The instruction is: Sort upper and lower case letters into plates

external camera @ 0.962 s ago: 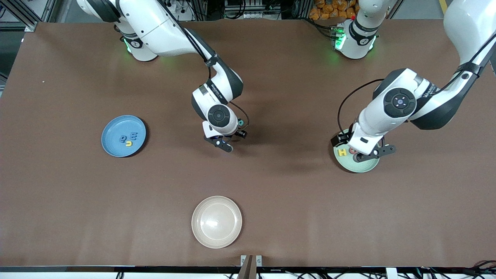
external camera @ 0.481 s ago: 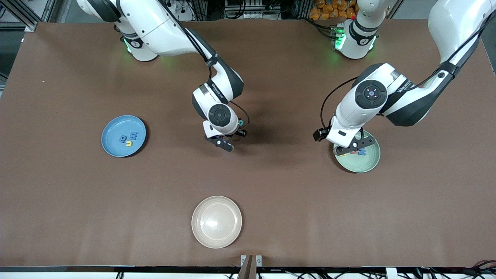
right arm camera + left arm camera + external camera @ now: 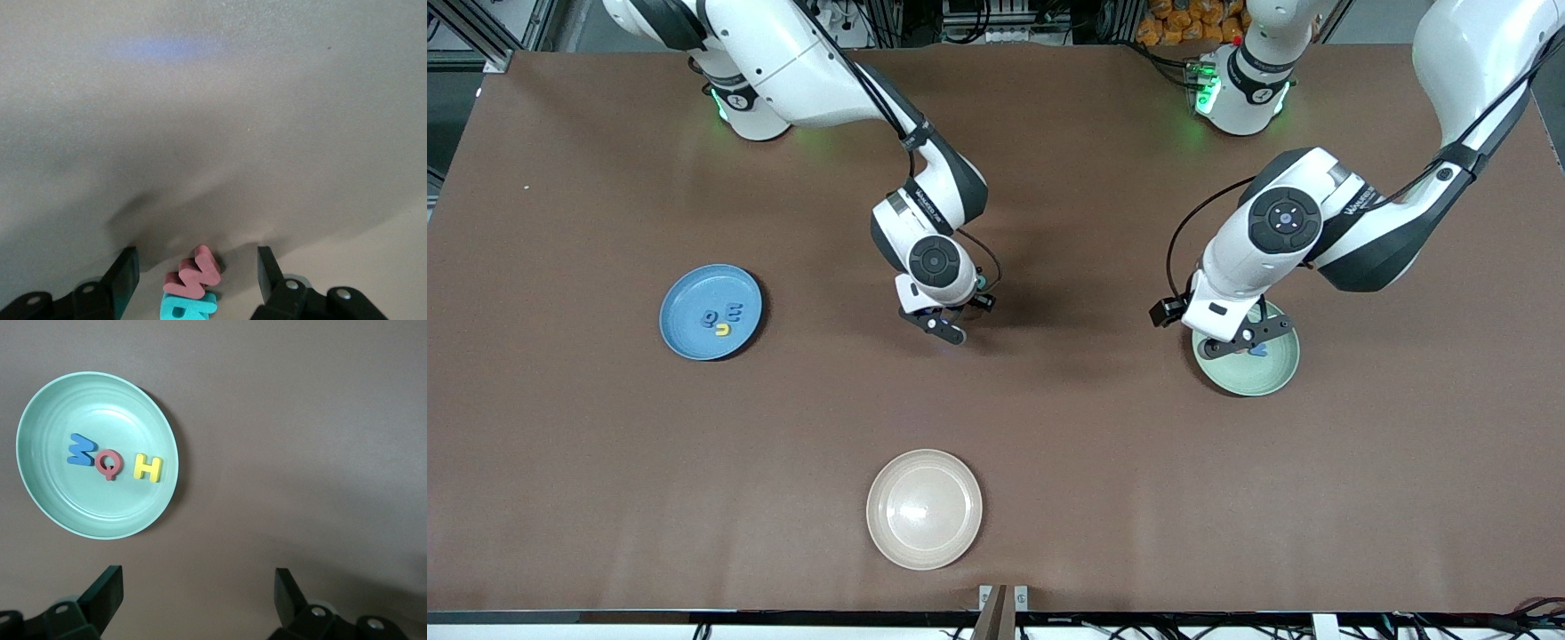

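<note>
Since a second ago the left arm has shifted a little sideways, so that the left gripper point(image 3: 1240, 340) now hangs over the rim of the mint green plate point(image 3: 1272, 378), at the edge toward the right arm's end. Its fingers are spread wide with nothing between them, and a blue letter point(image 3: 81, 450), a red Q point(image 3: 109, 464) and a yellow H point(image 3: 148, 467) lie in a row in the plate. The right arm has hardly shifted. The right gripper point(image 3: 947, 322) sits low over mid-table, fingers point(image 3: 125, 273) partly apart and straddling a pink letter point(image 3: 193, 275) that overlaps a teal letter point(image 3: 188, 305). A gap shows on each side, so nothing looks gripped yet. The pink letter's long axis slants across the opening rather than lying square to it, and closing may turn it or catch both letters at once. The right arm is plainly the nearer one. From that gripper the blue plate point(image 3: 685, 342), holding three small letters, lies at nine o'clock, the mint plate at three and the cream plate point(image 3: 924, 551) at six. The brown table point(image 3: 605, 462) is flat and bare between them, leaving easy room either way.
</note>
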